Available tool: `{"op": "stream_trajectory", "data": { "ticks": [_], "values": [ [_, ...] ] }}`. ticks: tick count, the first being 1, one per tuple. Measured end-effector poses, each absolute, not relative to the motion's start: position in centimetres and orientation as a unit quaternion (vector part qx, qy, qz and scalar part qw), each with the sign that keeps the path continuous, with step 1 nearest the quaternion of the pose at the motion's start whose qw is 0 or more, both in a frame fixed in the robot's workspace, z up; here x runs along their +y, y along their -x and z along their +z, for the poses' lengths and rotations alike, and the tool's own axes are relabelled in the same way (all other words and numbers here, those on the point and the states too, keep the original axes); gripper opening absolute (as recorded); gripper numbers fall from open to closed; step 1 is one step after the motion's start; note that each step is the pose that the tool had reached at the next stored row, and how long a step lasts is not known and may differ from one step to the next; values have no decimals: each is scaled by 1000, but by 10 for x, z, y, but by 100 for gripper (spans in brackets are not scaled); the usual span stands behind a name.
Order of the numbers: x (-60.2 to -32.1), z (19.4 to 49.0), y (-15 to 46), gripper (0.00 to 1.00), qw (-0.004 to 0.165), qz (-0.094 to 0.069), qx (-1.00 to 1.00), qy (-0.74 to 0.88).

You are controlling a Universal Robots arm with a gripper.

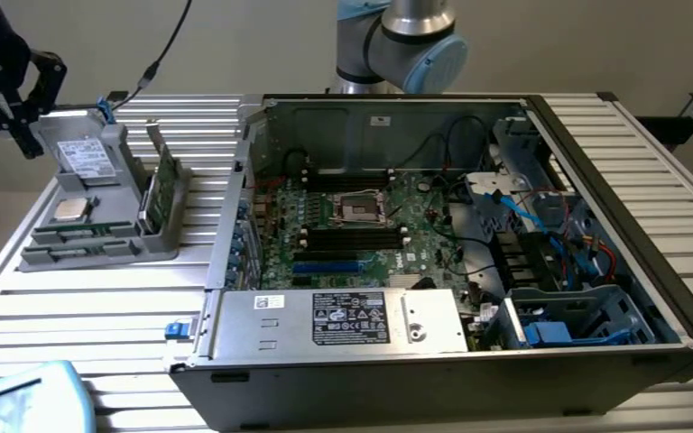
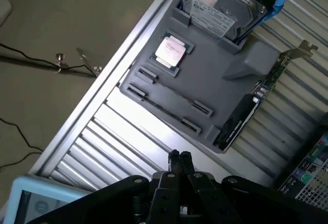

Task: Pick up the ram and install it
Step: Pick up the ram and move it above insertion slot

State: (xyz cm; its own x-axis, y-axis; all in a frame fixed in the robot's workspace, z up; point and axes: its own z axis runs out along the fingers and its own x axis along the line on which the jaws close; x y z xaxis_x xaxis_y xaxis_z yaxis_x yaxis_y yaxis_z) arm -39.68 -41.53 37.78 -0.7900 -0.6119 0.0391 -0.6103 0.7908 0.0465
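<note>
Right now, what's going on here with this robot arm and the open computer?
The arm's black gripper hovers, fingers shut with nothing between them, above the grey plastic parts tray that sits beside the open black computer case. The tray holds a silver hard drive, a square silver processor chip and a tall green card standing on edge. The gripper touches none of them.

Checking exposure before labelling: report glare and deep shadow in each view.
Wrist view: strong glare on the slatted table beside the grey tray; the gripper is dark, almost a silhouette. Exterior view: even, soft light; the inside of the computer case is dimmer than the table around it.
</note>
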Motion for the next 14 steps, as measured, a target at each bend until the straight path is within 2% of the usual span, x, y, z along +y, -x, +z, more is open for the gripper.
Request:
{"op": "stream_trajectory", "data": {
  "ticks": [14],
  "values": [
    [-415,376,397,10,27,-15,-897,-441]
  ]
}}
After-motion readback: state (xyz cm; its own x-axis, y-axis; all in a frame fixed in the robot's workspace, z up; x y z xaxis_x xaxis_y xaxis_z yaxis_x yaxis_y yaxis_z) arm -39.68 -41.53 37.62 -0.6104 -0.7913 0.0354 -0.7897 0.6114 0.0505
